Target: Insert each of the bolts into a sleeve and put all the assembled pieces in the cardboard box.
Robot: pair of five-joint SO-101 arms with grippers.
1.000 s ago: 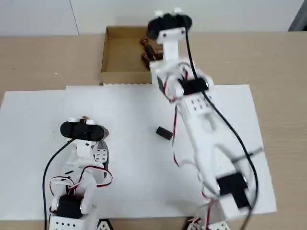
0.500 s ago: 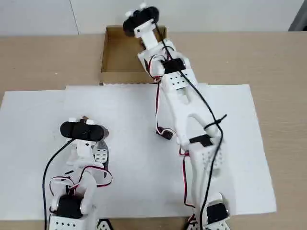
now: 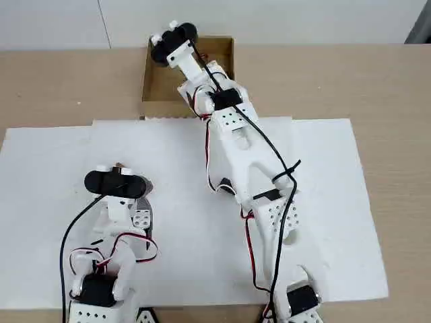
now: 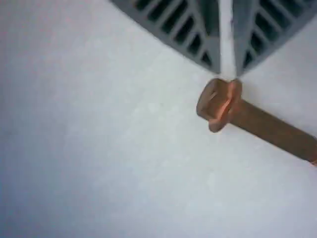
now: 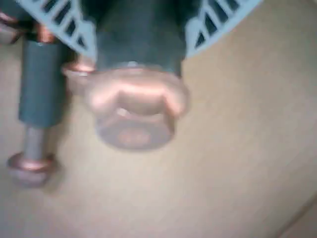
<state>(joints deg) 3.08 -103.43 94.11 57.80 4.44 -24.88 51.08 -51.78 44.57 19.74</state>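
In cardboard box (image 3: 146, 75): assembled pieces (image 5: 41, 87) lying; right pincer (image 5: 139, 37) gripping sleeved bolt (image 5: 133, 111)

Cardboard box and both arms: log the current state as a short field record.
right end effector: over the cardboard box, shut on a held piece, a bolt in a dark sleeve
box contents: other pieces, also assembled, lying on the box floor
left end effector: low over the white paper, beside the loose bolt, not gripping it
loose bolt: copper, lying flat on the paper, no sleeve on it
spare sleeve: dark, on the paper, partly hidden under the right arm
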